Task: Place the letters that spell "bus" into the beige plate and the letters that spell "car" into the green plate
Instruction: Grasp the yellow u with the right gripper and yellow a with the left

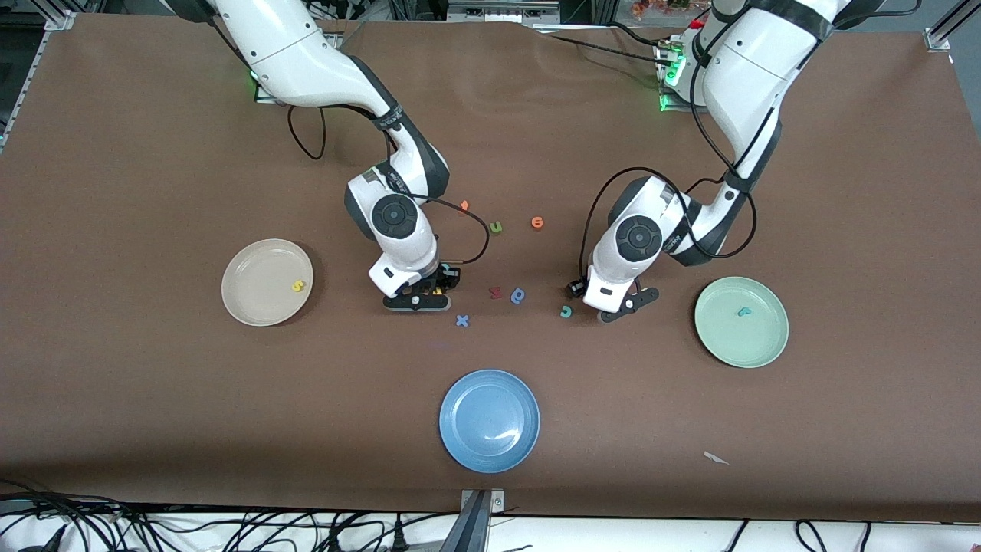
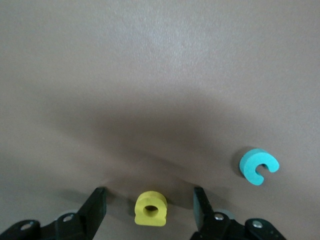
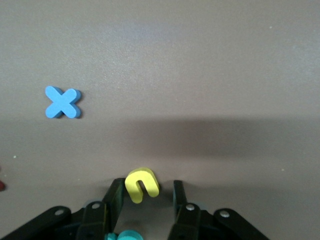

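My right pincer (image 3: 147, 183) is down at the table in the middle of the front view, fingers drawn narrow around the yellow u (image 3: 141, 185). The u is a small foam arch, lying flat with its open end turned toward my palm. It seems to touch one finger while a gap shows at the other, so I do not call it gripped. A teal scrap (image 3: 127, 235) under my wrist is cut off, and I cannot read its shape. The blue x (image 3: 63, 102) lies well apart.

My left pincer (image 2: 149, 192) is also down at the table, fingers wide on either side of the yellow a (image 2: 150, 208), touching neither side. The a is a squat rounded block with a hole. The teal c (image 2: 258, 166) lies flat nearby, gap turned away from the a.

The beige plate (image 1: 253, 303) holds the yellow s (image 1: 298, 286), and the green plate (image 1: 755, 345) holds a teal letter (image 1: 743, 312) too small to read.
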You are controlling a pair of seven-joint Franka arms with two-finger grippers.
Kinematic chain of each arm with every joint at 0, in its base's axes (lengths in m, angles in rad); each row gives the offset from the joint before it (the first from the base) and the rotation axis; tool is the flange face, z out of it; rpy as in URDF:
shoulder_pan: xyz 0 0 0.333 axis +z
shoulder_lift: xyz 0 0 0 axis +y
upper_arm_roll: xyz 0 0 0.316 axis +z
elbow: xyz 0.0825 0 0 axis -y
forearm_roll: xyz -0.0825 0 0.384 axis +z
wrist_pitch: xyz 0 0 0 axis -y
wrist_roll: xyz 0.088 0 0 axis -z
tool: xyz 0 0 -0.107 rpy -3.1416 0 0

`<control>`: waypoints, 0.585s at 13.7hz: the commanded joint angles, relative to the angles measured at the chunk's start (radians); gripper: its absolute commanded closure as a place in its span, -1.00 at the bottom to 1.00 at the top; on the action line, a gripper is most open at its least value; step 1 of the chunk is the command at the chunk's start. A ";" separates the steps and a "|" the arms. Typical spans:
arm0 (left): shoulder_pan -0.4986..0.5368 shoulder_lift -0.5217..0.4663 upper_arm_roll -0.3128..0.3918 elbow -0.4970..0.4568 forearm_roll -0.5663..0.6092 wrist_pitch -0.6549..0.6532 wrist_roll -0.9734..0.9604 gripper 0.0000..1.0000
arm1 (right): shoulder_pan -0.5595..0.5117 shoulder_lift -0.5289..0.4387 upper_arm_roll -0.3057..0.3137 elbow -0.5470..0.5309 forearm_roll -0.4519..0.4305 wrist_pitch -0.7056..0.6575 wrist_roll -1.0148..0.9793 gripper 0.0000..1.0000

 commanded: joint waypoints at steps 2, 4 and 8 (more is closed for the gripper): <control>-0.020 -0.029 0.013 -0.029 -0.011 0.014 -0.045 -0.36 | 0.007 0.039 -0.004 0.048 -0.009 0.016 0.002 0.18; -0.018 -0.030 0.013 -0.029 -0.011 0.014 -0.045 -0.18 | 0.007 0.039 -0.004 0.050 -0.013 0.016 -0.001 0.43; -0.009 -0.030 0.013 -0.028 -0.011 0.014 -0.035 0.25 | 0.007 0.027 -0.007 0.048 -0.029 0.007 -0.058 0.74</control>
